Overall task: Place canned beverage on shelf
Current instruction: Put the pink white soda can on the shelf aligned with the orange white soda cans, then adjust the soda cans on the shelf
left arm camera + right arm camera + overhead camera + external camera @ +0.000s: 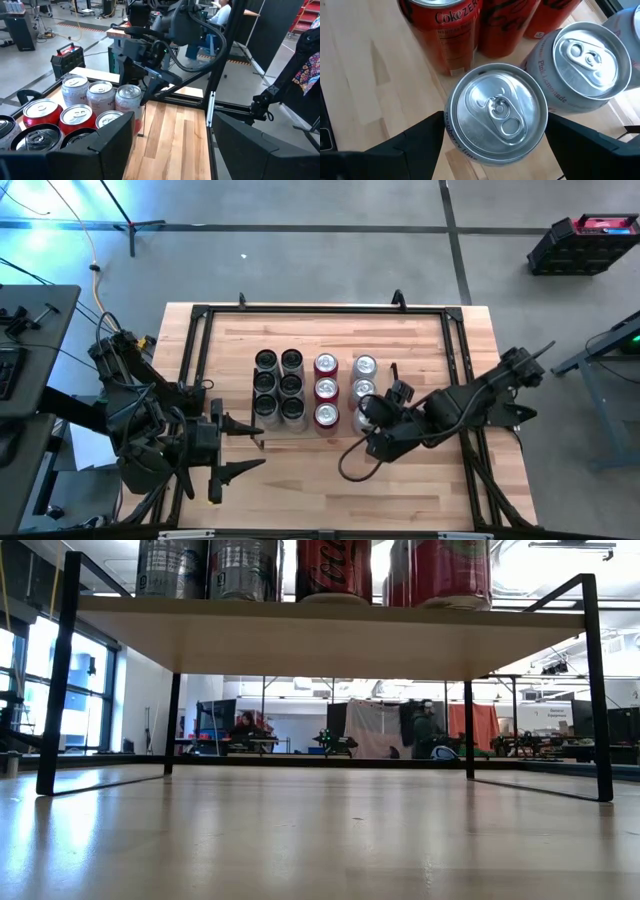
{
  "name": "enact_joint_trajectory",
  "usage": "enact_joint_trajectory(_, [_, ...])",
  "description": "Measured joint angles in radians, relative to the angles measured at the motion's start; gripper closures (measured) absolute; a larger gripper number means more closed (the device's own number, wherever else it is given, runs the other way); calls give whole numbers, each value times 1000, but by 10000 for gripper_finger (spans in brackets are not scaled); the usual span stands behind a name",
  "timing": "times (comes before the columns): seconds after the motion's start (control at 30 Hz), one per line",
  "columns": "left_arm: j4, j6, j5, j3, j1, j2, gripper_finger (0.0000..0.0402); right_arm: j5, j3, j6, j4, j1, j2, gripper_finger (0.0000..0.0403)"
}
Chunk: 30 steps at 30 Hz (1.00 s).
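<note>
The right end effector (495, 145) sits with fingers apart on either side of a silver can (496, 113) (no firm clamp visible), which stands on the shelf (340, 442) beside the red cans (326, 389); the left end effector (236, 448) waits open over the surface (440, 490).
</note>
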Motion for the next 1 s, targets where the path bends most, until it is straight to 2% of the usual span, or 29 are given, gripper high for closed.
enact_joint_trajectory(0.13, [0, 0, 0, 0, 0, 0, 145, -15, 21, -25, -9, -5, -20, 83])
enact_joint_trajectory(0.37, [-3, 1, -1, 0, 0, 0, 145, 17, 135, -62, -7, -5, -44, 82])
enact_joint_trajectory(0.53, [-3, 4, -1, 0, 0, 0, 145, 96, 198, -125, -6, -5, -46, 82])
enact_joint_trajectory(0.7, [-3, 3, -13, 0, 4, -1, 145, 225, 223, -180, -7, -23, -46, 82])
enact_joint_trajectory(0.83, [1, 8, -19, 0, 23, -9, 145, 178, 224, -219, -7, -87, -46, 82])
enact_joint_trajectory(1.0, [3, 10, -19, 0, 67, -28, 145, 21, 224, -342, 52, -179, -46, 82])
